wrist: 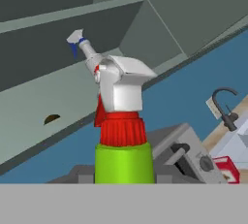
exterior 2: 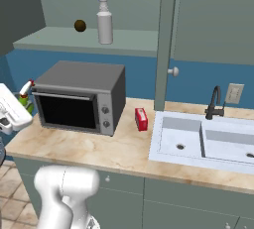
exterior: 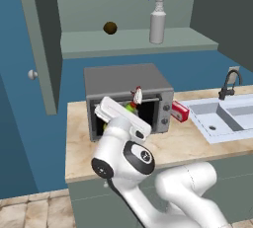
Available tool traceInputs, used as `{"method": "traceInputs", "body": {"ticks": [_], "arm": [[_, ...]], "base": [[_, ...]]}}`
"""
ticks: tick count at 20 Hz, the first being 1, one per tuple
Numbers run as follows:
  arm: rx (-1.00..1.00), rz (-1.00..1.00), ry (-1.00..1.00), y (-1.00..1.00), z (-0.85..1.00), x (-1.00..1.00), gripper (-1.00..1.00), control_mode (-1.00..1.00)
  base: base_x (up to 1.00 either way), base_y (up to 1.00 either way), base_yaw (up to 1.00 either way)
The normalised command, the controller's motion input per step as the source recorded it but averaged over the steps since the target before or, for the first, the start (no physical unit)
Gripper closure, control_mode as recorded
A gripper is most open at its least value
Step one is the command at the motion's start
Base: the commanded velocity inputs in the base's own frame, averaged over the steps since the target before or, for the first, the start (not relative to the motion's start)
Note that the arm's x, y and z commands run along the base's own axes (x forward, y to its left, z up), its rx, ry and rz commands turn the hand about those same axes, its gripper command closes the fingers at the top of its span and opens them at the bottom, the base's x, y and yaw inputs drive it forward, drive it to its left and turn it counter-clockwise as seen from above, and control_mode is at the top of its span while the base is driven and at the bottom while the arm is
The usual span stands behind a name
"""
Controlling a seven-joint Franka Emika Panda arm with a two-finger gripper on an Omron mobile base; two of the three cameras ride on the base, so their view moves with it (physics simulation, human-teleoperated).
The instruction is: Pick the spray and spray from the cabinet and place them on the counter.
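The green spray (wrist: pixel 124 162) stands upright right in front of my hand camera, its red collar and white-and-red trigger head rising close to the lens, so its body sits down between my fingers; I cannot see the fingertips themselves, hidden at the bottom of that view. From the left base view the green bottle (exterior: pixel 130 107) peeks out just beyond my gripper (exterior: pixel 123 116), its red-and-white nozzle poking up in front of the toaster oven (exterior: pixel 126 91). From the right base view it (exterior 2: pixel 26 100) sits against my white hand at the far left edge, held off the counter (exterior 2: pixel 119 148) beside the oven's front corner. My fingers look closed around the bottle's body, partly open to its width. The grey-white spray (exterior: pixel 157 17) stands upright on the shelf of the open cabinet (exterior: pixel 133 42), well above and apart from my hand, with a small brown ball (exterior: pixel 109 27) on the same shelf to its left. A flat red box (exterior 2: pixel 141 119) lies on the counter between the oven and the sink (exterior 2: pixel 203 141), where a dark tap (exterior 2: pixel 214 103) stands at the back.
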Motion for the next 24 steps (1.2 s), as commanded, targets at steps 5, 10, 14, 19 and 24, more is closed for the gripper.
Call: {"method": "traceInputs", "body": {"ticks": [5, 10, 14, 19, 24], "arm": [[-0.02, -0.04, -0.07, 0.0, -0.44, 0.13, 1.0, -1.0], [-0.02, -0.04, -0.07, 0.0, -0.4, 0.1, 1.0, -1.0], [0.0, -0.03, -0.07, 0.0, -0.38, 0.05, 1.0, -1.0], [0.0, -0.03, -0.07, 0.0, -0.35, 0.05, 1.0, -1.0], [0.0, -0.03, -0.05, 0.0, -0.24, 0.05, 1.0, -1.0]], "base": [[0.0, 0.0, 0.0], [0.0, 0.0, 0.0], [0.0, 0.0, 0.0], [0.0, 0.0, 0.0], [0.0, 0.0, 0.0]]}}
